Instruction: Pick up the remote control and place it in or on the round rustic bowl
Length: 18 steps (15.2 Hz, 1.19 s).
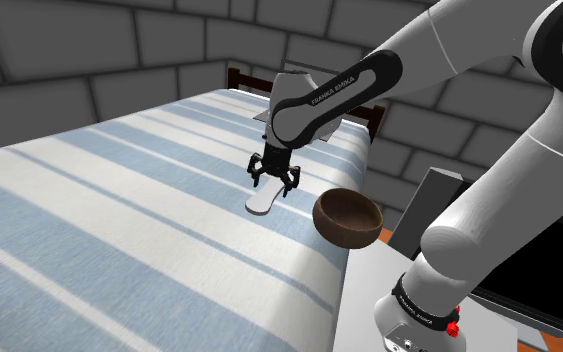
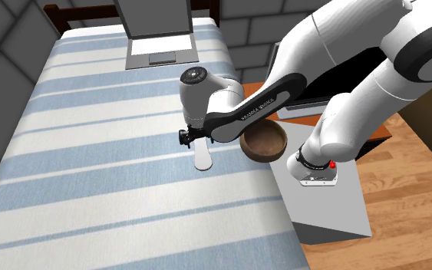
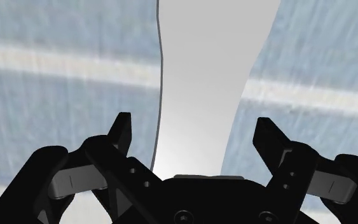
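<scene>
**Remote control [image 1: 261, 203] straddled by an open gripper [image 1: 275, 183], bowl [image 1: 347, 215] close by**

The pale, plain remote lies flat on the striped bed [image 1: 89, 230], directly under the gripper. In the wrist view the remote [image 3: 203, 83] runs straight away from the gripper [image 3: 195, 124]. Its long axis crosses the line between the two fingers at a right angle. The fingers stand wide apart, one beside each long edge, touching neither. The coming move turns on this: the remote's width, not its length, sits between the fingers, so I judge that a short drop and a squeeze should seize it. In the shoulder view the remote's free end pokes out toward 7 o'clock from the gripper. In the second exterior view the remote [image 2: 202, 157] reaches toward 6 o'clock.

The round brown bowl sits at the bed's edge nearest the stand [image 2: 325, 207], near the remote but apart from it. It lies about 4 o'clock from the gripper in the shoulder view. In the second exterior view the bowl [image 2: 264, 142] lies at 3 o'clock.

The bedding is striped blue and white. An open laptop [image 2: 159, 38] rests toward the 12 o'clock end of the bed in the second exterior view, before a dark headboard [image 1: 234, 75]. Grey block walls [image 1: 69, 50] close the room, and a wooden floor [image 2: 406, 192] shows beside the stand.
</scene>
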Each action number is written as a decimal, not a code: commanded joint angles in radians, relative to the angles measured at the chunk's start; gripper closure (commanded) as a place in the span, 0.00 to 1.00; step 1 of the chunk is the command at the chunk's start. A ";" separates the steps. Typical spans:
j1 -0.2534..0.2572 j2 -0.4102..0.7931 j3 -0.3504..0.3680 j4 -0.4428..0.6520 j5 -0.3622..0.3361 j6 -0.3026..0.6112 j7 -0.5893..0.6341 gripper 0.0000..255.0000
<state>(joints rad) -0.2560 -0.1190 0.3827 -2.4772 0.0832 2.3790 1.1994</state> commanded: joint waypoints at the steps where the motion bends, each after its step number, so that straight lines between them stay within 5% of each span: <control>1: 0.000 0.000 0.000 0.000 0.000 0.000 0.000 0.00; 2: 0.000 0.000 0.000 0.000 0.000 0.000 0.000 1.00; 11: 0.000 0.000 0.000 0.000 0.000 0.000 0.000 1.00; 18: 0.004 -0.067 -0.009 0.040 0.023 -0.104 -0.017 1.00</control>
<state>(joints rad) -0.2528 -0.1748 0.3751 -2.4442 0.1025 2.2927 1.1848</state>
